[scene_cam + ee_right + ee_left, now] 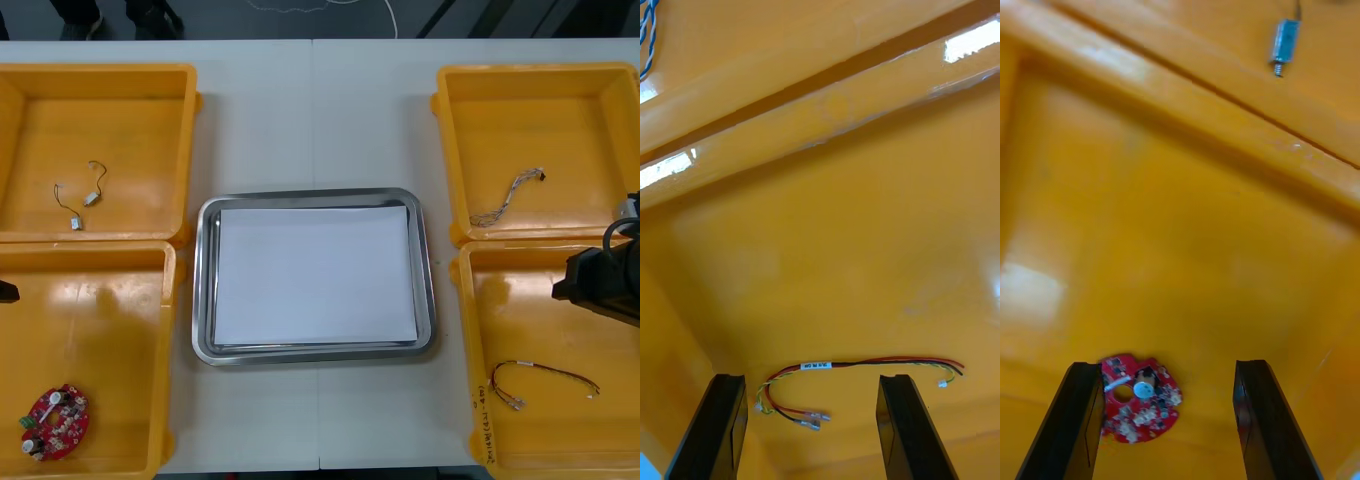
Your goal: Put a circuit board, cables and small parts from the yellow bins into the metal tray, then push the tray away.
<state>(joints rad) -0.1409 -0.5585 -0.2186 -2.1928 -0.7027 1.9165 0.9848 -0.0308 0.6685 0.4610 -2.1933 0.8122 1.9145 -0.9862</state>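
1. Round red circuit board [55, 420] lies in the near-left yellow plastic bin [120, 300], under the left end effector's [1169, 367] spread black fingers.
2. Right end effector [812, 379], fingers apart too, hovers over the red and yellow cable [857, 364].
3. Shiny metal tray [205, 300], white inside, sits apart from both.

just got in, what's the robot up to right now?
Nothing is picked yet. The left gripper hangs open over the red circuit board in the near left yellow bin. The right gripper hangs open over the red and yellow cable in the near right bin. The metal tray between them holds no parts.
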